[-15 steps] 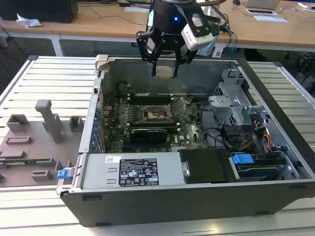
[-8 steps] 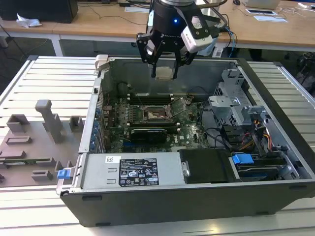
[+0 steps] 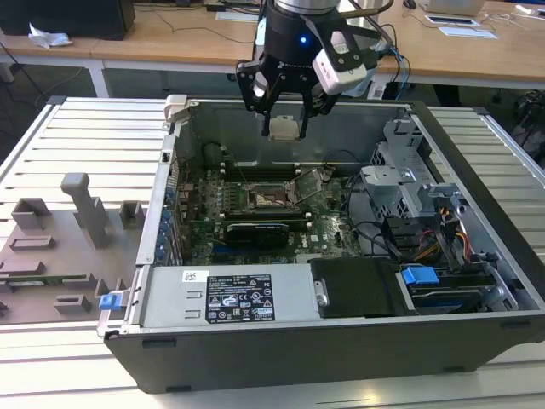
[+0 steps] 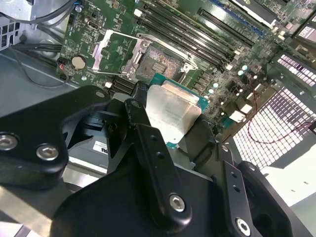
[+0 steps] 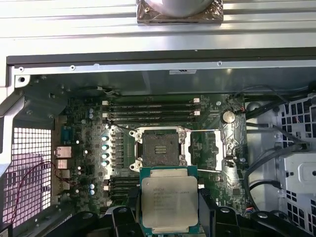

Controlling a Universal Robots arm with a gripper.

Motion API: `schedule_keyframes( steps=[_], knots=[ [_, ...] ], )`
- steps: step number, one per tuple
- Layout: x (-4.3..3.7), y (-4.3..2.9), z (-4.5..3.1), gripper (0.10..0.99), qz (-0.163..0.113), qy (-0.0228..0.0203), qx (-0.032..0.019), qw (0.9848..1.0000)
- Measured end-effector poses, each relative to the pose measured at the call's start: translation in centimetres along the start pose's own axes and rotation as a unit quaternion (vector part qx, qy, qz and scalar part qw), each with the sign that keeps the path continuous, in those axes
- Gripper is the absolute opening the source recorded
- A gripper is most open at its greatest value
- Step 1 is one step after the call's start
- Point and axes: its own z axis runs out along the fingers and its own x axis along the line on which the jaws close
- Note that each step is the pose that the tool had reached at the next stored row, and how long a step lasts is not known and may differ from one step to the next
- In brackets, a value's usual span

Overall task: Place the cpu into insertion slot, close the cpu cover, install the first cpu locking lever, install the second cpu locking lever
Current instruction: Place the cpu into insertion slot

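Observation:
My gripper (image 3: 283,129) hangs over the open computer case, shut on the cpu (image 3: 283,128), a small square chip with a silvery top and green edge. In both wrist views the cpu (image 5: 169,202) (image 4: 173,111) sits between black fingers (image 5: 132,202), held flat by two opposite sides. Below it on the green board lies the insertion slot (image 5: 159,150) (image 3: 271,198) (image 4: 158,61), dark-centred and bare. The cpu cover (image 5: 212,150) (image 4: 111,49) (image 3: 308,183) is swung open beside the slot. Thin wire levers (image 5: 212,170) stand loose alongside the slot.
Long memory slots (image 5: 148,111) run beyond the socket. A black-shrouded card (image 3: 255,232) and the power supply (image 3: 230,298) lie toward the case front. A drive cage (image 3: 400,170) and cables fill the exterior view's right. Grey fixtures (image 3: 85,209) stand on the slatted table.

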Motion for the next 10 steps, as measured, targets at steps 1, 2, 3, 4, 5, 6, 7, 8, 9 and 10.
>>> schedule_keyframes(
  steps=[1,2,3,4,5,6,7,8,9,10],
  knots=[
    [0.00,-0.01,0.09,0.545,0.000,0.0000,0.0001,1.0000],
    [-0.01,-0.03,0.37,0.545,0.000,0.0000,0.0005,1.0000],
    [-0.01,-0.04,0.51,0.545,0.000,-0.0001,0.0014,1.0000],
    [-0.01,-0.05,0.63,0.545,0.000,0.0000,0.0029,1.0000],
    [-0.01,-0.06,0.82,0.545,0.000,-0.0001,0.0053,1.0000],
    [-0.01,0.02,1.02,0.545,0.000,-0.0003,0.0092,1.0000],
    [-0.01,0.42,1.28,0.545,0.000,-0.0004,0.0167,0.9999],
    [-0.01,0.71,1.39,0.545,0.000,-0.0005,0.0189,0.9998],
    [-0.01,0.95,1.49,0.545,0.000,-0.0005,0.0203,0.9998],
    [-0.01,1.28,1.66,0.545,0.000,-0.0006,0.0217,0.9998]
  ],
)
